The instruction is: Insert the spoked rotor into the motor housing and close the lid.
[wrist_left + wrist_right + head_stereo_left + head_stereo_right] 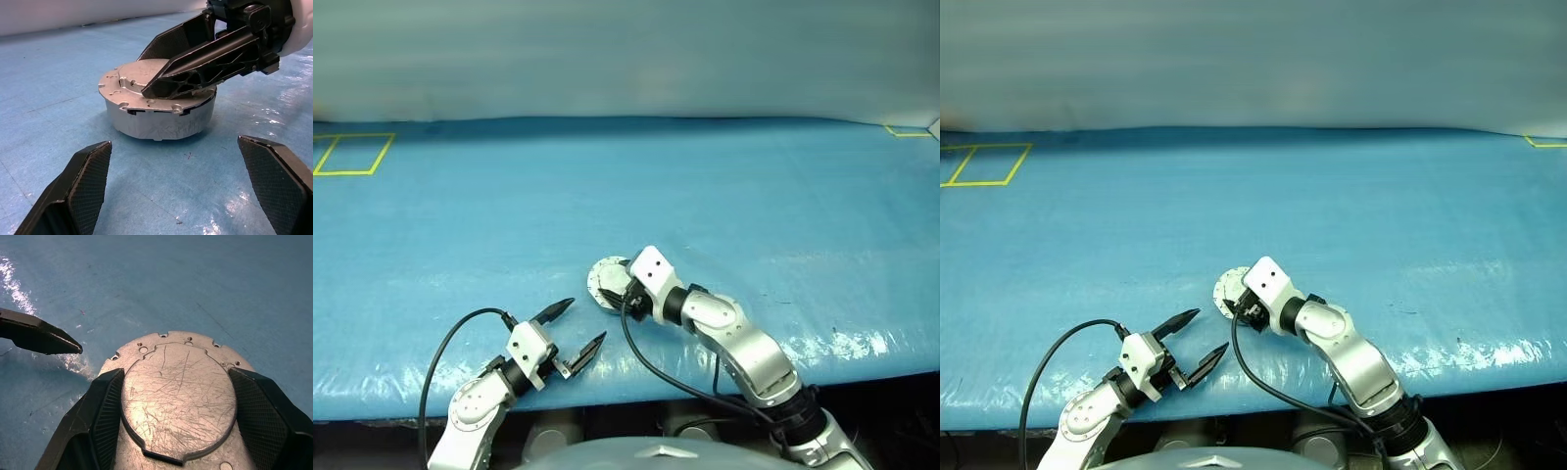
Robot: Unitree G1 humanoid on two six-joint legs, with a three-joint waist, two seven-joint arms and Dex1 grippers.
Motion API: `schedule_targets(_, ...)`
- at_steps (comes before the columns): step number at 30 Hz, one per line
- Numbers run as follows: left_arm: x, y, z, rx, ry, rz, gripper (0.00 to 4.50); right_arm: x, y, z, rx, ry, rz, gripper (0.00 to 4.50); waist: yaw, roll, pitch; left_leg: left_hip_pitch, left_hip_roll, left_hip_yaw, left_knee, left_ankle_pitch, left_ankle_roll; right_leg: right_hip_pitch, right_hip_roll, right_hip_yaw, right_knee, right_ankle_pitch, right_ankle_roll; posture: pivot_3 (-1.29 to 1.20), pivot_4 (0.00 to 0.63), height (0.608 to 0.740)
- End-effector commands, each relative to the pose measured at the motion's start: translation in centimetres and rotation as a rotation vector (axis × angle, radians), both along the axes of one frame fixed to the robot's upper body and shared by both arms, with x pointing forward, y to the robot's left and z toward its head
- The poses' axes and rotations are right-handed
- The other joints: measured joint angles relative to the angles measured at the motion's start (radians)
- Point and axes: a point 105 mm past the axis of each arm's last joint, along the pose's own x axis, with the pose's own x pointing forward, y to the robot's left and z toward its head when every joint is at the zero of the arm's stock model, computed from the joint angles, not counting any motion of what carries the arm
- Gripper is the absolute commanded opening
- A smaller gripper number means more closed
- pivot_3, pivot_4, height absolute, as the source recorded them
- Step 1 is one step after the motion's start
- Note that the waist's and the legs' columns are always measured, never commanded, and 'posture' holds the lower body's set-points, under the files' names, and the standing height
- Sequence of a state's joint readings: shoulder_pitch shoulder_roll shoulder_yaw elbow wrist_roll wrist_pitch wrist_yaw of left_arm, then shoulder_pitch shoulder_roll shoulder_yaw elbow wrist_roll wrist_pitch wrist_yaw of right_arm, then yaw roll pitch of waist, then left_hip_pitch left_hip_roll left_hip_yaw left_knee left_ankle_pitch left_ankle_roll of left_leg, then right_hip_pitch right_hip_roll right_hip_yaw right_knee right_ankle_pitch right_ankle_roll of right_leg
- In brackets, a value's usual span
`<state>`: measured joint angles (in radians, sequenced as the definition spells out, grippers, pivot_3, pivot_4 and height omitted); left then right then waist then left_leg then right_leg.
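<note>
Nearest the viewer, the left gripper (576, 333) hangs just above the front edge of the blue tabletop (754, 206), its jaws spread wide and holding nothing. It points level toward the workpiece, close beside it but apart, apparently kept in reserve where it can steady the part if the other arm needs help.

Tabletop: a broad blue sheet, glossy along its near edge, with yellow tape outlines (352, 154) marked at the far corners, well apart from the work.

Motor housing (161, 117): a short grey metal cup standing upright on the sheet, just ahead of the robot and between the two arms. Lid (178, 396): the scratched grey disc lies flat across the housing's top, so the cup appears closed; whether it is fully seated cannot be told from these angles. The spoked rotor is presumably inside, under the lid.

Right gripper (178, 421): angled downward over the housing, its jaws partly open and straddling the raised centre of the lid, one finger (195, 73) resting on or just above the lid's face. This placement suggests pressing the lid home rather than lifting anything.
</note>
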<state>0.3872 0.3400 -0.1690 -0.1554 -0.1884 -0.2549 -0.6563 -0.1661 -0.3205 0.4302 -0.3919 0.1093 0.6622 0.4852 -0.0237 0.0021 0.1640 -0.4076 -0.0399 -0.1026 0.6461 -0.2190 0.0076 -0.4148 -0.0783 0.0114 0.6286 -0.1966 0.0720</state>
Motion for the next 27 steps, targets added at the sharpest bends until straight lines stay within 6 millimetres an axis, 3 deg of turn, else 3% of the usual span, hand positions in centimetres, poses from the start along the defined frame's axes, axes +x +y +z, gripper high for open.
schedule_targets(1, 0.0, -0.1, 0.5, -0.015, -0.025, -0.003, 4.50, -0.4, -0.1, -0.4, -0.006, 0.054, 0.047, 3.03, 0.001, 0.000, 0.000, 0.000, 0.000, 0.000, 0.000, 0.000, 0.000, 0.001, 0.000, 0.000, 0.000, 0.000, 0.000, 0.00, 0.150, 0.740)
schedule_targets(7, 0.0, -0.2, 0.6, -0.016, -0.025, -0.006, 4.50, 0.3, -0.3, -0.5, -0.024, 0.037, 0.042, 3.03, 0.000, 0.000, 0.000, 0.000, 0.000, 0.000, 0.000, 0.000, 0.000, 0.001, 0.000, 0.000, 0.000, 0.000, 0.000, 0.00, 0.150, 0.740)
schedule_targets(14, 0.0, -0.3, 0.8, -0.014, -0.026, -0.008, 4.50, -0.4, 0.3, -0.9, -0.016, 0.018, 0.118, 3.03, -0.003, 0.000, 0.000, 0.002, 0.001, 0.000, 0.000, 0.000, 0.000, 0.001, 0.000, 0.000, 0.000, 0.000, 0.000, 0.00, 0.150, 0.740)
schedule_targets(21, 0.1, -0.4, 1.1, -0.014, -0.033, -0.012, 4.50, 0.5, 0.0, -0.1, 0.007, -0.048, 0.101, 3.03, -0.002, 0.000, 0.000, 0.002, 0.000, 0.000, -0.001, 0.000, 0.000, 0.001, 0.000, 0.000, 0.000, 0.000, 0.000, 0.00, 0.150, 0.740)
schedule_targets(27, 0.2, -0.5, 1.2, -0.016, -0.030, -0.014, 4.50, 0.7, -0.3, -0.7, 0.009, 0.038, 0.070, 3.03, -0.001, 0.000, 0.000, 0.002, 0.001, 0.000, 0.000, 0.000, 0.000, 0.001, 0.000, 0.000, 0.000, 0.000, 0.000, 0.00, 0.150, 0.740)
